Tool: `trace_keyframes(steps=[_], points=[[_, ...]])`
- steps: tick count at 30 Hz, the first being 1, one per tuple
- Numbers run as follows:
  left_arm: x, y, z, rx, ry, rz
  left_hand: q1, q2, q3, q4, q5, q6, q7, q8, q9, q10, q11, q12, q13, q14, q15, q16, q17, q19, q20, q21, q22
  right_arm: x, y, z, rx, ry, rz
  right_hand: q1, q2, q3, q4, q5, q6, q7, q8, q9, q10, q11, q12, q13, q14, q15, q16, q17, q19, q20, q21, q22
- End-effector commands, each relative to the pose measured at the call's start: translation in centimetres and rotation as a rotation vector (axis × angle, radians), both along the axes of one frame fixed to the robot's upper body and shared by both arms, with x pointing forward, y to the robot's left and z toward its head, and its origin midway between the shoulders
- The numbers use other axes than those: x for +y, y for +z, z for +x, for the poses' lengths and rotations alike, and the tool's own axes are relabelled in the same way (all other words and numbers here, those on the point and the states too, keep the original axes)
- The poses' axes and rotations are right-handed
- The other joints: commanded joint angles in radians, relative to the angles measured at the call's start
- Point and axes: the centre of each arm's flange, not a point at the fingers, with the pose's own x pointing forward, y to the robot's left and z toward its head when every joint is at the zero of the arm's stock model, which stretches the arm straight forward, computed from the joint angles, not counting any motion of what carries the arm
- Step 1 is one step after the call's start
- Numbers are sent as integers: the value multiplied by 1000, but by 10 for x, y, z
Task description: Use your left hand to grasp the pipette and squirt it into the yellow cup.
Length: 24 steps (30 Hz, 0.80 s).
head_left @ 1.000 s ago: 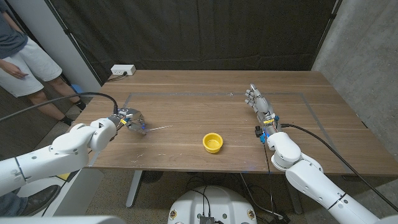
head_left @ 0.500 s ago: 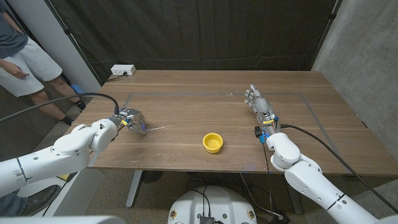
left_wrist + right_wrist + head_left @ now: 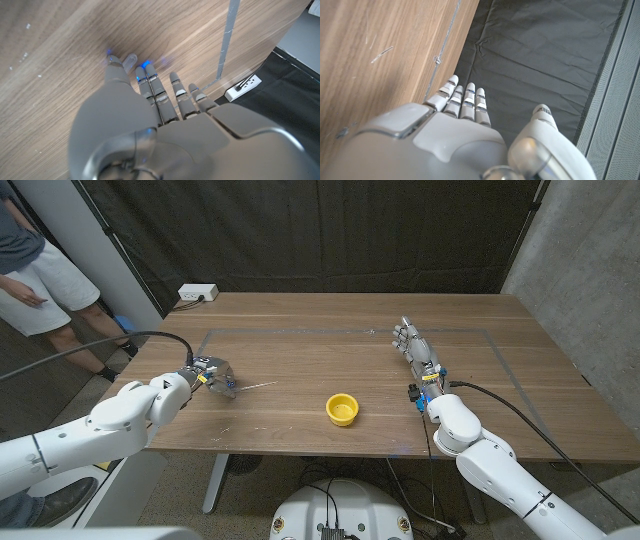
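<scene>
one pipette (image 3: 258, 386), one yellow cup (image 3: 342, 409), one power strip (image 3: 198, 293), two hands.

No text, label, brand, number or sign can be read in any of the views: nothing legible stands on the wooden table, the yellow cup, the robot's arms and hands, or the white power strip.

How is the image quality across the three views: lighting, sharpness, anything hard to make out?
Head view: even light, sharp, yellow cup clear, the thin clear pipette faint beside the left hand. Left wrist view: hand close and soft, blue glow at its fingertips. Right wrist view: right hand slightly blurred, dark curtain behind.
</scene>
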Motion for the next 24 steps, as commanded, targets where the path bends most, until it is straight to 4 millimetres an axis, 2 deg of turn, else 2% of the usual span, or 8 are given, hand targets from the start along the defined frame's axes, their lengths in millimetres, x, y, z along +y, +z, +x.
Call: trace_keyframes(steps=[1,11,24], points=[[1,-4,4,7,8,-2,25,6,16,-3,-5,20,0,4,4,22,-2,-4,3,19,-88,-1,3,16,0,4,2,0,-1,2,7,-2,5,9,5,-4,-3,-3,7,-4,0,6,11,-2,6,5,11,2,1,4,4,-3,7,2],[-1,-5,7,0,1,-20,61,22,44,-5,-9,72,1,14,3,74,-13,-2,2,50,-94,2,3,35,1,8,1,2,0,3,5,-2,5,8,5,-5,-3,-3,6,-5,-1,6,11,-1,5,5,12,2,1,4,4,-2,7,2],[-6,-10,11,11,-22,-23,76,28,65,3,-10,96,6,14,1,100,-8,-7,1,65,-95,-1,4,43,-2,7,1,4,0,4,11,0,2,7,5,-6,-3,-3,8,-6,0,6,14,-1,6,5,13,3,2,4,5,-2,7,2]])
